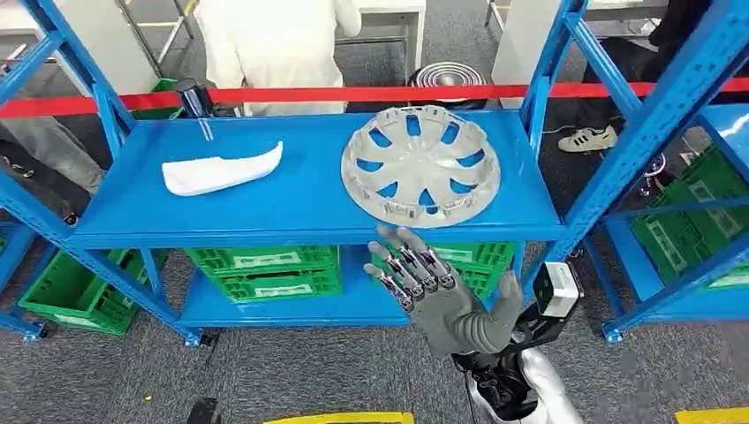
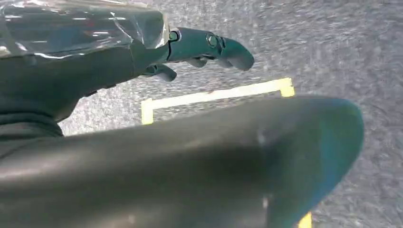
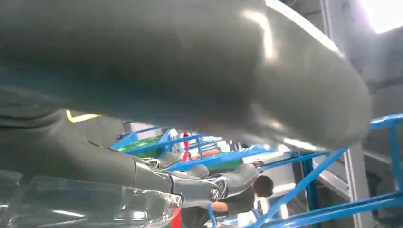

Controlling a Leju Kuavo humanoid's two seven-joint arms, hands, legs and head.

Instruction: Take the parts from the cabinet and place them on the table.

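Right hand [image 1: 439, 287] hovers empty, just below the shelved hubcap [image 1: 421, 164].

Head camera looks down from high at my blue shelf [image 1: 300, 190]. Left wrist camera faces floor, close behind thumb. Right wrist camera faces blue racks.

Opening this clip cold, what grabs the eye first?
The silver wheel cover lying flat on the blue shelf, toward its right end, with a white curved part to its left. Just below the shelf's front edge, the right hand reaches up, fingers spread, holding nothing.
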